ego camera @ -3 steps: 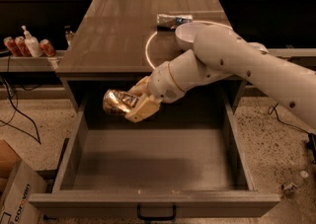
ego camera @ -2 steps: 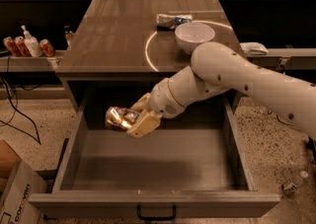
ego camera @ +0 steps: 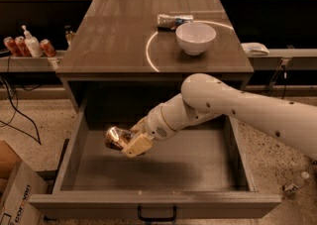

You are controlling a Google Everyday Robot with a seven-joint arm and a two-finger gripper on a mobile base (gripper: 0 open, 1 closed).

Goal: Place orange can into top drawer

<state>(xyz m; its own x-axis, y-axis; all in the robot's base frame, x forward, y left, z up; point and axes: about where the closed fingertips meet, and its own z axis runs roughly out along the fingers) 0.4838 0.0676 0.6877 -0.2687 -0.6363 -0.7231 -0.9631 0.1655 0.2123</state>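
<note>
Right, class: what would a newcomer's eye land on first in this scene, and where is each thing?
The big white arm reaches down into the open top drawer, its hand shut on the shiny orange can over the drawer's left side. Next comes the white bowl on the cabinet top, with a silver-and-blue can lying just behind it.

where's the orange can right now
Camera view: the orange can is held by the gripper within the open top drawer, toward the picture's left.
</note>
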